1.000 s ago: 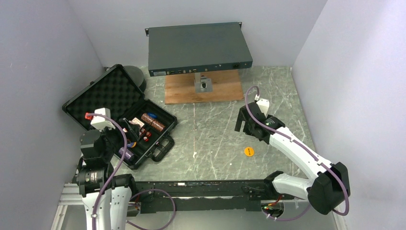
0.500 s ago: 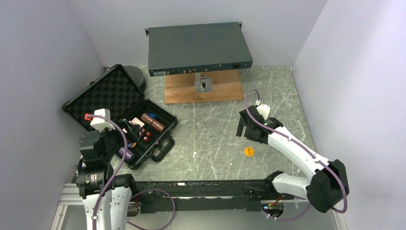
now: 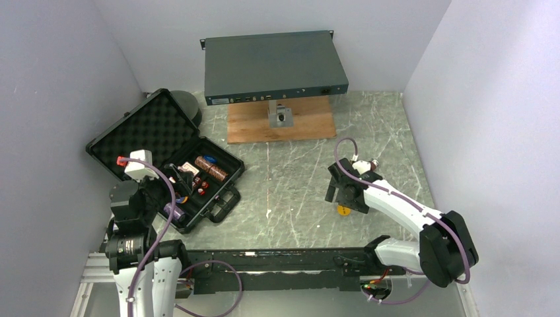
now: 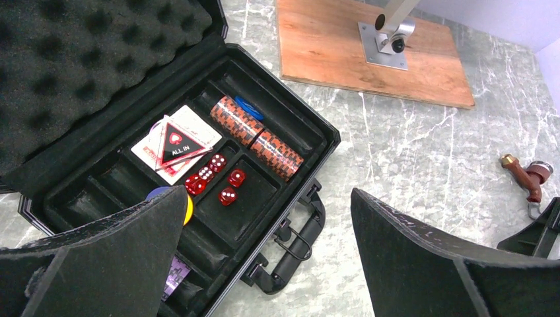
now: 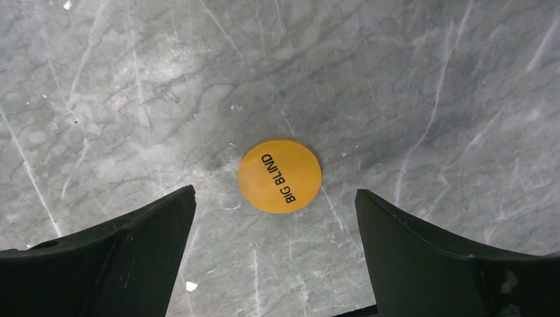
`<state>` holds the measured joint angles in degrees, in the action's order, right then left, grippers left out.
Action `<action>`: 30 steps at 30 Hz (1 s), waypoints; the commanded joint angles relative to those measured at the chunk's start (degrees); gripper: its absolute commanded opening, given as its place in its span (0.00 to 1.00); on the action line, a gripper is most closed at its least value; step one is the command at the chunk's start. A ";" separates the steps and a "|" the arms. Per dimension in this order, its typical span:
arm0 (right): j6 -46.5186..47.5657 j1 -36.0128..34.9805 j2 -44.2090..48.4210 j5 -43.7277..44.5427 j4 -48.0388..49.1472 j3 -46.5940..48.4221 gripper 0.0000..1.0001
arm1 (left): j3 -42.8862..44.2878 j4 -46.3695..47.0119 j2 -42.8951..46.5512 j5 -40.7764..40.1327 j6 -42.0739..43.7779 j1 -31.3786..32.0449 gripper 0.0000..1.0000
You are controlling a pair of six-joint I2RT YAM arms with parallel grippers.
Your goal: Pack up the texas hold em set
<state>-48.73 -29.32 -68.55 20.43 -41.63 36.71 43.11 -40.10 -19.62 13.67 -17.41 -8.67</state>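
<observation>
Right gripper [image 5: 274, 198] stands with jaws spread wide and nothing held. I read it as poised directly over the orange disc [image 5: 280, 175], marked BIG BLIND, which lies flat on the bench [image 3: 297, 172] near its front edge, right of centre. In the wrist view the disc sits in the gap between the two fingers, just ahead of their tips, touching neither. Whether the fingertips meet the bench I cannot tell. Left gripper [image 4: 269, 195] is likewise wide apart and empty, above the open briefcase [image 4: 317, 135] by the bench's left edge; red dice [image 4: 218, 178] and chip rolls [image 4: 257, 135] lie in its compartments.
</observation>
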 commanded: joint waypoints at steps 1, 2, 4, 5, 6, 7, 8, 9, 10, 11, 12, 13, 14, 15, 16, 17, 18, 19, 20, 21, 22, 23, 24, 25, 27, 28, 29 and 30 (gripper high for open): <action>-2.63 0.53 0.57 -1.02 4.28 -1.55 0.93 | -0.46 2.26 -0.64 0.24 0.51 -0.30 1.00; -2.82 0.64 0.35 -1.11 4.60 -1.89 0.92 | -0.41 2.22 -0.68 0.15 0.47 -0.30 1.00; -3.01 0.98 -0.22 -1.87 5.47 -2.68 0.90 | -0.40 2.13 -0.77 -0.08 0.49 -0.30 1.00; -3.10 1.15 -0.42 -2.30 5.92 -3.09 0.89 | -0.40 2.08 -0.77 -0.20 0.45 -0.30 1.00; -3.31 1.39 -0.71 -2.61 6.20 -3.37 0.88 | -0.32 2.00 -0.77 -0.36 0.40 -0.30 1.00; -3.45 1.62 -0.90 -2.82 6.40 -3.58 0.87 | -0.31 1.91 -0.77 -0.60 0.42 -0.30 1.00; -3.47 1.79 -1.08 -2.91 6.65 -3.77 0.86 | -0.31 1.87 -0.77 -0.72 0.40 -0.30 1.00; -3.48 2.05 -1.24 -2.93 6.83 -3.88 0.85 | -0.31 1.86 -0.70 -0.81 0.40 -0.30 1.00; -3.48 2.31 -1.42 -2.98 6.99 -4.00 0.84 | -0.31 1.86 -0.69 -0.79 0.44 -0.30 1.00; -3.43 2.52 -1.67 -3.13 7.07 -4.04 0.83 | -0.31 1.82 -0.69 -0.77 0.43 -0.30 1.00; -3.31 2.91 -1.87 -3.23 7.13 -4.12 0.81 | -0.31 1.90 -0.69 -0.80 0.44 -0.34 1.00; -3.19 3.14 -2.09 -3.32 7.28 -4.16 0.79 | -0.31 1.95 -0.69 -0.76 0.45 -0.30 1.00; -3.07 3.35 -2.26 -3.49 7.41 -4.26 0.77 | -0.31 1.95 -0.69 -0.75 0.45 -0.35 1.00; -2.89 3.65 -2.46 -3.54 7.51 -4.35 0.75 | -0.31 1.95 -0.69 -0.75 0.45 -0.34 1.00; -2.74 3.84 -2.58 -3.55 7.47 -4.36 0.74 | -0.31 1.95 -0.69 -0.80 0.39 -0.33 1.00; -2.63 4.10 -2.71 -3.55 7.52 -4.41 0.72 | -0.31 1.95 -0.62 -0.76 0.43 -0.37 1.00; -2.52 4.28 -2.91 -3.69 7.52 -4.44 0.72 | -0.31 1.95 -0.60 -0.75 0.43 -0.37 1.00; -2.39 4.47 -2.97 -3.77 7.50 -4.45 0.71 | -0.31 2.03 -0.60 -0.67 0.44 -0.38 1.00; -2.34 4.62 -3.17 -3.87 7.50 -4.50 0.70 | -0.31 2.04 -0.53 -0.67 0.45 -0.35 1.00; -2.29 4.69 -3.23 -4.10 7.57 -4.58 0.69 | -0.31 2.04 -0.51 -0.66 0.45 -0.37 1.00; -2.30 4.73 -3.43 -4.42 7.61 -4.67 0.69 | -0.31 2.04 -0.51 -0.66 0.44 -0.31 1.00; -2.45 4.71 -3.82 -4.76 7.68 -4.70 0.68 | -0.31 2.04 -0.44 -0.66 0.42 -0.31 1.00; -2.50 4.72 -4.25 -5.36 7.81 -4.71 0.67 | -0.33 2.04 -0.45 -0.66 0.44 -0.33 1.00; -2.51 4.79 -4.67 -5.73 7.87 -4.72 0.66 | -0.31 2.04 -0.37 -0.71 0.43 -0.35 1.00; -2.37 4.77 -5.71 -6.08 7.83 -4.57 0.64 | -0.31 1.97 -0.34 -0.82 0.45 -0.30 1.00; -2.08 4.72 -6.10 -6.05 7.79 -4.45 0.62 | -0.31 1.95 -0.33 -0.84 0.44 -0.30 1.00; -2.00 4.77 -6.43 -5.97 7.60 -4.19 0.61 | -0.31 1.95 -0.33 -0.84 0.44 -0.30 1.00; -2.03 4.75 -6.68 -5.89 7.39 -4.01 0.60 | -0.31 1.95 -0.33 -0.84 0.45 -0.30 1.00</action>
<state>-50.39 -24.77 -72.12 16.82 -36.38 33.78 42.74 -40.12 -19.99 13.21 -17.43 -8.71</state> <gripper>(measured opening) 0.621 0.995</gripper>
